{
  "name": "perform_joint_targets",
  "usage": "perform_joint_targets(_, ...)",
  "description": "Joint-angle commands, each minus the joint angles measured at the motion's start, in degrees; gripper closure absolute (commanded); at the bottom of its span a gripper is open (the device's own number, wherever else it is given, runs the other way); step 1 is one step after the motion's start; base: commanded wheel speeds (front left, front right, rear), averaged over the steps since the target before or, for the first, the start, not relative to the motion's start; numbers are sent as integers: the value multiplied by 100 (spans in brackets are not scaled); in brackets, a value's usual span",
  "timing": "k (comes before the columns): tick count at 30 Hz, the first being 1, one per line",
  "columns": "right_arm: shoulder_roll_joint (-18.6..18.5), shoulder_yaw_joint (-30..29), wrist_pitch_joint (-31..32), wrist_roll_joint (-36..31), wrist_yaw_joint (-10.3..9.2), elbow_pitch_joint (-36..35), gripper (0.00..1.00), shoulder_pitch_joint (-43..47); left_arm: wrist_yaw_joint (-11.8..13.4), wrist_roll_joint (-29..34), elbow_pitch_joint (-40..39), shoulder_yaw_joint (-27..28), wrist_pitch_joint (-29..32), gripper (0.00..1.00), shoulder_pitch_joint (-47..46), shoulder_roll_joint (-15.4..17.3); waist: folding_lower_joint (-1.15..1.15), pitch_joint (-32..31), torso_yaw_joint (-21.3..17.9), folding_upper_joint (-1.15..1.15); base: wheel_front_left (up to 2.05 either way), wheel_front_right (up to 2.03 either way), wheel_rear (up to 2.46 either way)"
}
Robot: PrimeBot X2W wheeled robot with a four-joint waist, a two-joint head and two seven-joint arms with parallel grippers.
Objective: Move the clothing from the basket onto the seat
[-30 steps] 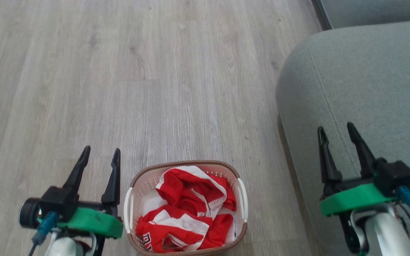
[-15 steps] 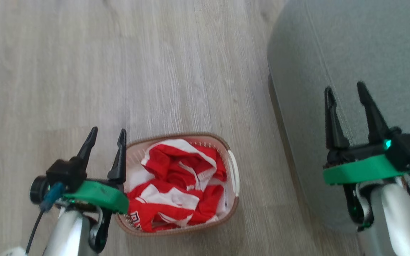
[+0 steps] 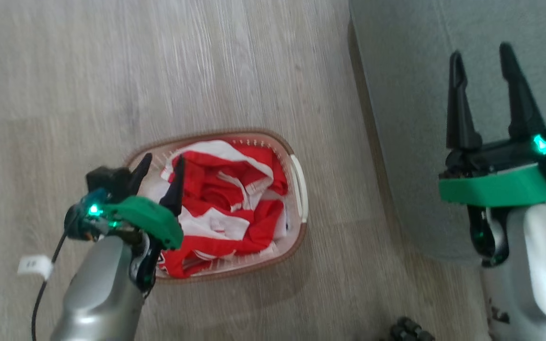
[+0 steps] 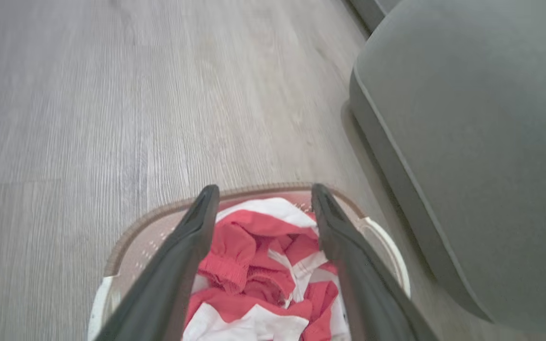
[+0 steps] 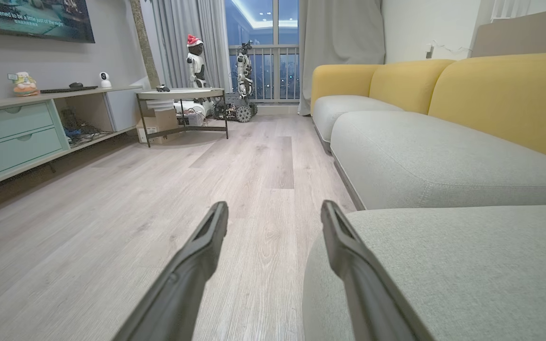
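The pink perforated basket (image 3: 298, 185) with a brown rim sits on the wood floor, holding crumpled red and white clothing (image 3: 228, 199). My left gripper (image 3: 161, 165) hangs open above the basket's left part, fingers apart over the red cloth, holding nothing. From the left wrist the clothing (image 4: 263, 265) lies between and below my left gripper (image 4: 264, 196), inside the basket (image 4: 131, 237). The grey-green seat (image 3: 410, 76) fills the right side. My right gripper (image 3: 484, 52) is open and empty above the seat (image 5: 443, 265); in its own wrist view the right gripper (image 5: 274, 210) points along the cushion's edge.
A second grey cushion (image 5: 424, 156) and yellow backrests (image 5: 505, 94) run along the right. Far across the floor stand a round low table (image 5: 183, 102), a shelf unit with drawers (image 5: 17, 132) and two robot figures (image 5: 244, 80) by the window. A dark wheel part (image 3: 408, 329) shows at the floor's bottom.
The head view has tilted down, so basket and seat sit higher in it. My left gripper has moved right, from beside the basket to over the clothing. Both grippers stay open.
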Motion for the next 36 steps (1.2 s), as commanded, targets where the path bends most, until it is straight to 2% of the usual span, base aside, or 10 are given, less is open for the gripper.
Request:
perform_joint_targets(1,46,112,-37,-7,-1,-255,0,-177,6,-87,117,14,78,0,-263,163,-1,331,-98,0,0,0,0)
perform_joint_targets(12,49,150,-37,76,-1,-523,0,-637,6,-489,1711,-770,881,0,-1246,267,-1,1119,-249,0,0,0,0)
perform_joint_targets(24,50,117,-37,110,-1,-836,0,-1114,6,-522,2686,-1435,1433,0,-1924,313,-1,1932,-384,0,0,0,0)
perform_joint_targets(36,50,175,-37,232,-1,-1027,0,-1391,6,-177,3213,-2269,1933,0,-2397,428,-1,2561,-547,0,0,0,0)
